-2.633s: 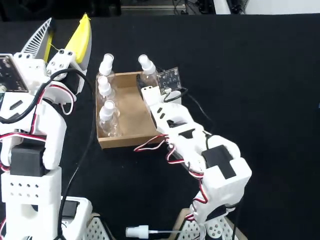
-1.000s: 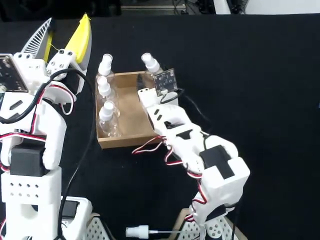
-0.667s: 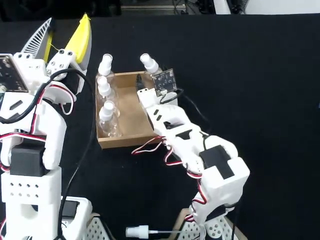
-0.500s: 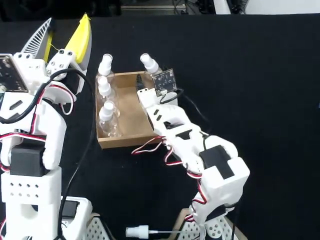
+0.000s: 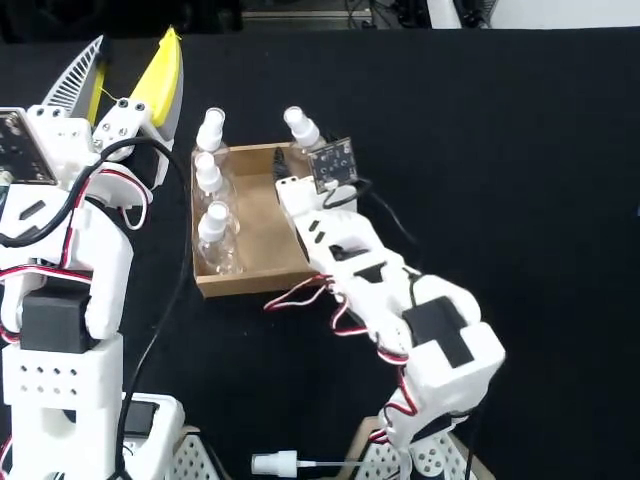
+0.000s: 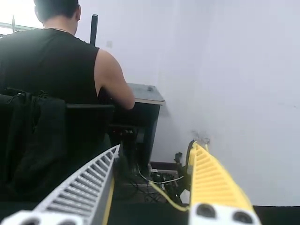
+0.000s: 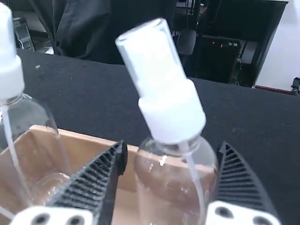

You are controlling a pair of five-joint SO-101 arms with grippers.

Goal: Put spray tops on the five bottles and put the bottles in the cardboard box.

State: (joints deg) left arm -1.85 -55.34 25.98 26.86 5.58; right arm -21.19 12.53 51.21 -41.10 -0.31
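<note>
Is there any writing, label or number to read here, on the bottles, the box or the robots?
None can be read.
The bottles show no labels.
The cardboard box is plain brown.
Any print on the circuit board at one arm's wrist is too small to read.

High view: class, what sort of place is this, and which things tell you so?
Probably a robotics lab: two white robot arms at a black table, a cardboard box holding spray bottles, and a desk with cables behind.
</note>
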